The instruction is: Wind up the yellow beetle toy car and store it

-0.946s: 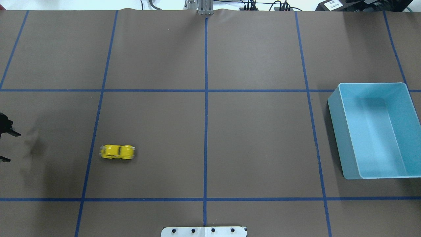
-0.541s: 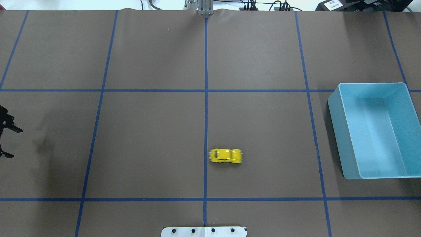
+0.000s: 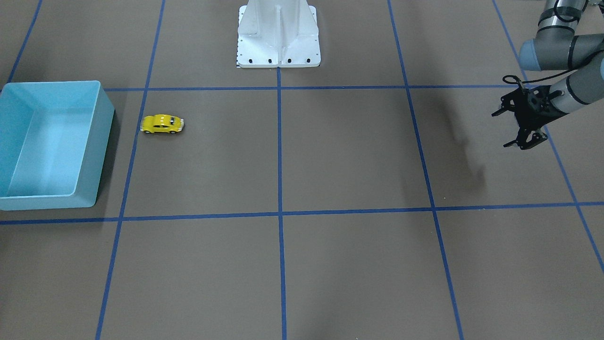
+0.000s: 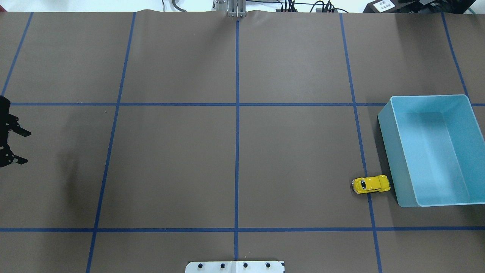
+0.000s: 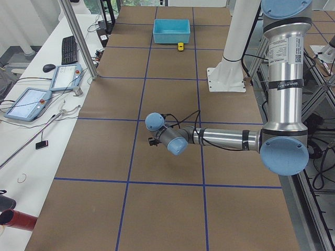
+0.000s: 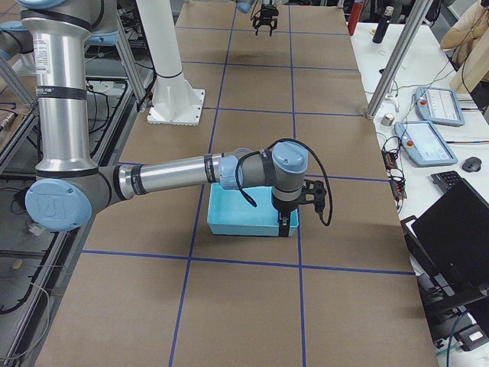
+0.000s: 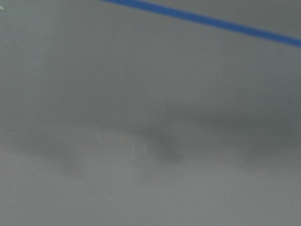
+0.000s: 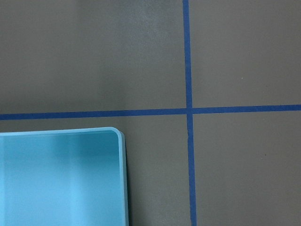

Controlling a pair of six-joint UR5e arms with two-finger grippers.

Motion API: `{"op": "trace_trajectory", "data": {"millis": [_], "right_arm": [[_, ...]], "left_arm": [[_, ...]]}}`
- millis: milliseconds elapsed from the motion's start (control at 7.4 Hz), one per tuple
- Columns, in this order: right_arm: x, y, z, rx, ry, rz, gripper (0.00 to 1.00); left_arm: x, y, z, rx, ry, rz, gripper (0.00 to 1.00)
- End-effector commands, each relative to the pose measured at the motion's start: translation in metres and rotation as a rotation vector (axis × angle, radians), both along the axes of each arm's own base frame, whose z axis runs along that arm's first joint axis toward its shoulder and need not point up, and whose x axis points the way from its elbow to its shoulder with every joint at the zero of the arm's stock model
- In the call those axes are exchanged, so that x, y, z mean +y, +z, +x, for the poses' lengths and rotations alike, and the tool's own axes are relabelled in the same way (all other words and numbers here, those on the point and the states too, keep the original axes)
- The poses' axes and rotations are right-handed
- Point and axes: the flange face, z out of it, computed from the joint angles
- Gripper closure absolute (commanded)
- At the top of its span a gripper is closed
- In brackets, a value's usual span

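Observation:
The yellow beetle toy car (image 4: 371, 184) stands on its wheels on the brown table, right beside the near-left corner of the light blue bin (image 4: 388, 151); I cannot tell whether they touch. The car (image 3: 162, 124) and the bin (image 3: 101, 141) also show in the front-facing view. The bin is empty. My left gripper (image 4: 25, 148) is open and empty, far from the car at the table's left edge, and shows in the front-facing view (image 3: 501, 130). My right gripper (image 6: 284, 223) hangs by the bin's far side; it is open. The right wrist view shows only the bin's corner (image 8: 61, 179).
Blue tape lines divide the brown table into squares. The white robot base plate (image 3: 278, 38) stands at the table's middle edge. Side desks with tablets (image 5: 29, 102) and a keyboard lie beyond the table.
The car has rolled to the right across the table, from the middle to beside the bin. My left gripper has drifted a little farther away, still open.

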Motion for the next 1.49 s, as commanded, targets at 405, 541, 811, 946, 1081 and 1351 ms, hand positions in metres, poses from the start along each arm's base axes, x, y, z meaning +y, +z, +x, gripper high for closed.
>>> {"op": "trace_trajectory", "data": {"millis": [405,541,811,946,1081,1351], "right_arm": [[-0.03,-0.048,-0.025,-0.022,-0.044,0.092,0.0],[-0.042,-0.076,-0.046,-0.037,-0.082,0.142,0.0],[-0.044,-0.124,-0.092,-0.053,-0.17,0.239,0.0],[-0.048,-0.143,-0.105,-0.065,-0.192,0.275,0.0],[-0.038,-0.162,-0.121,-0.083,-0.229,0.313,0.0],[-0.013,-0.192,-0.182,-0.141,-0.367,0.379,0.0]], "left_arm": [[-0.028,0.019,-0.119,-0.032,-0.429,-0.421,0.0],[-0.029,0.029,-0.136,-0.084,-0.551,-0.486,0.0],[-0.029,0.069,-0.156,-0.188,-0.689,-0.61,0.0],[-0.037,0.075,-0.17,-0.231,-0.717,-0.717,0.0],[-0.047,0.067,-0.185,-0.248,-0.759,-0.795,0.0],[-0.044,0.028,-0.189,-0.267,-0.846,-0.957,0.0]]}}
